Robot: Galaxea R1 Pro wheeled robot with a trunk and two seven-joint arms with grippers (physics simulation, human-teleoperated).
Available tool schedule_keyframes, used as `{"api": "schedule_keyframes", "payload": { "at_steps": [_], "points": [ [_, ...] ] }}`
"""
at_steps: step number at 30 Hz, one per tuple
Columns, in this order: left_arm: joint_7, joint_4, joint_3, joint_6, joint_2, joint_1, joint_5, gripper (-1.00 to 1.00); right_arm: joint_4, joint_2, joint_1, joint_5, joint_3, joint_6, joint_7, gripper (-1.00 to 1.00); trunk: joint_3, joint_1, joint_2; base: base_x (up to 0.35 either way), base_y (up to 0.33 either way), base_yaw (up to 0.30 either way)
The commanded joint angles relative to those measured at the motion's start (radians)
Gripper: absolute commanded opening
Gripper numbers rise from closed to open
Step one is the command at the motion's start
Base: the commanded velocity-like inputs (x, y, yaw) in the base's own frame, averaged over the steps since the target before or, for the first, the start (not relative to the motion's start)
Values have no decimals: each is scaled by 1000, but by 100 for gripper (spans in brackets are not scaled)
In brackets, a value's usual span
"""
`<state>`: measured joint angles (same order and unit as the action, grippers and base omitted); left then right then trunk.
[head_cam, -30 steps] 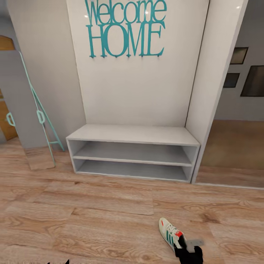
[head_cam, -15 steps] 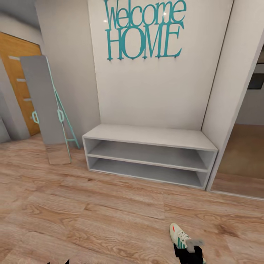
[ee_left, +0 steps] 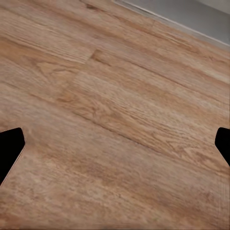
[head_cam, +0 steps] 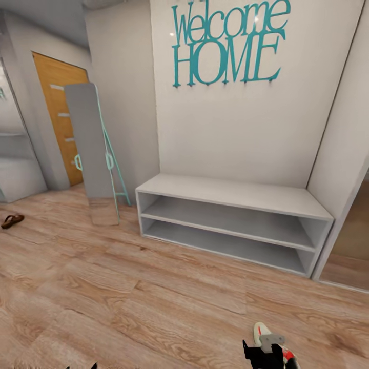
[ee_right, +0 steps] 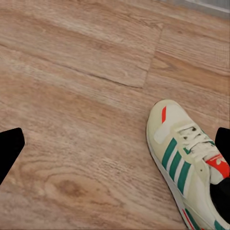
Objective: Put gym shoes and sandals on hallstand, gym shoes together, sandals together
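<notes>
The corridor floor (head_cam: 128, 297) is matt wood-grain plank. The gym shoe (ee_right: 184, 158) looks smooth cream leather with cloth laces. The white bench (head_cam: 230, 192) is matt and smooth.

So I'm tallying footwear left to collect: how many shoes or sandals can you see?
2. One gym shoe lies on the floor by the right gripper; one sandal lies on the floor far left. Others may be out of view.

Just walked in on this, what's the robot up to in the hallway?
It is tidying shoes. One gym shoe lies on the wood floor beside the open right gripper, ungrasped. A sandal lies on the floor far left. The left gripper is open over bare planks. The white bench holds nothing yet.
</notes>
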<state>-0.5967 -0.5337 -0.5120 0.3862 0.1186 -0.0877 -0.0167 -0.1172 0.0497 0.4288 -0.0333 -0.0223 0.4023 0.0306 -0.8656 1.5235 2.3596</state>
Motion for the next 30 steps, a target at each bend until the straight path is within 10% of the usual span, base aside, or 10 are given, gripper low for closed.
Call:
{"api": "schedule_keyframes", "payload": {
  "at_steps": [1, 30],
  "points": [
    [-9, 1, -5, 0, 0, -1, -2, 100, 1, 0, 0, -4, -2, 3, 3, 100, 0, 0, 0, 0, 0, 245],
    [-9, 1, -3, 0, -2, -1, 0, 100, 1, 0, 0, -4, -2, 3, 3, 100, 19, 0, 0, 0, -1, 245]
  ]
}}
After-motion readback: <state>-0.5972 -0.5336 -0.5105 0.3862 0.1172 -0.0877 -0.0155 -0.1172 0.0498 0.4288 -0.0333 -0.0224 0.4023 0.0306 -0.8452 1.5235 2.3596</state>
